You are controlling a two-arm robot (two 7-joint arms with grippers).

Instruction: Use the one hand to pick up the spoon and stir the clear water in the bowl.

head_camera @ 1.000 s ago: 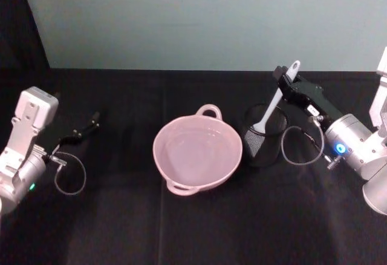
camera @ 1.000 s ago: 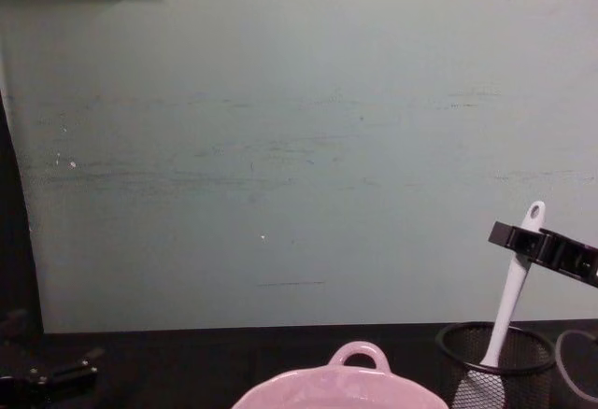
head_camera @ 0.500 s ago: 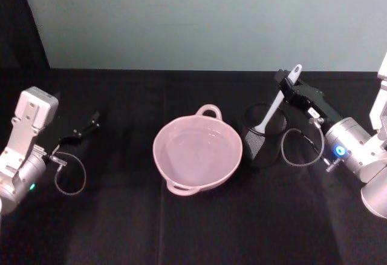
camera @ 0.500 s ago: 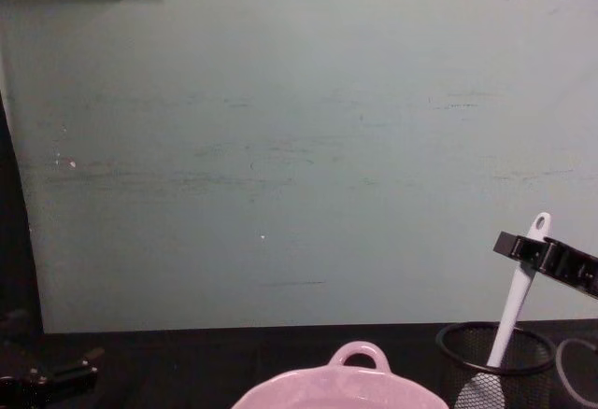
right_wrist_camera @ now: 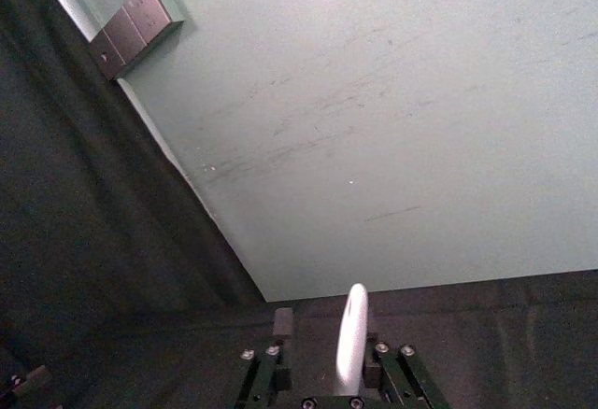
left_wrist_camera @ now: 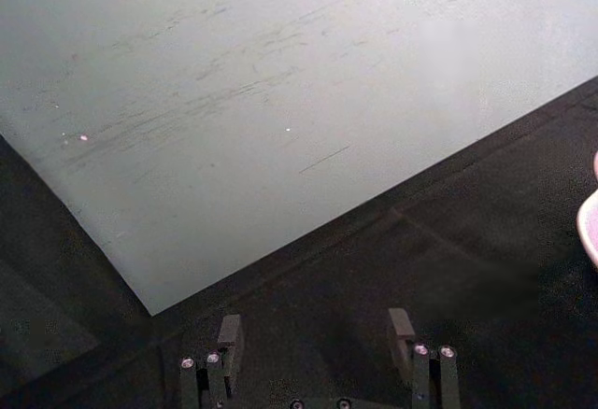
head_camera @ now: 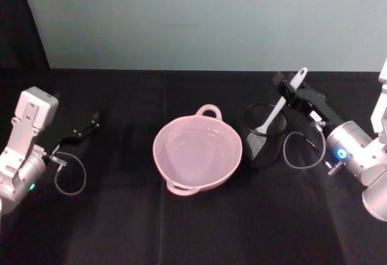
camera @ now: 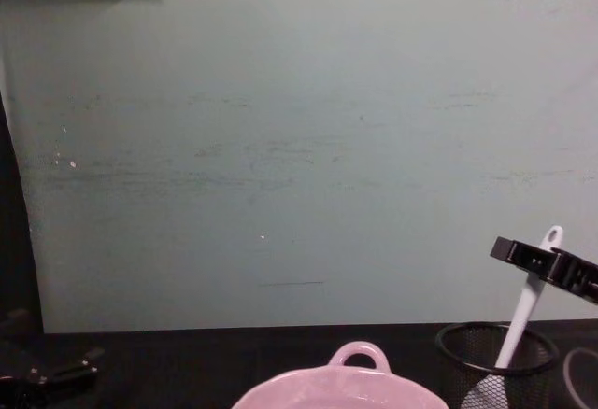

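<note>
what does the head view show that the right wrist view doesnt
Head view: the whole pale pink bowl, the black wire-mesh cup to its right with the spoon's blade down inside it, and the left gripper parked over the black table at the left.

Right wrist view: the grey wall switch plates, and a close look at the handle tip standing between the gripper's jaws.

Both: the right gripper opening around the upper handle of the white spoon, against the pale green wall.
</note>
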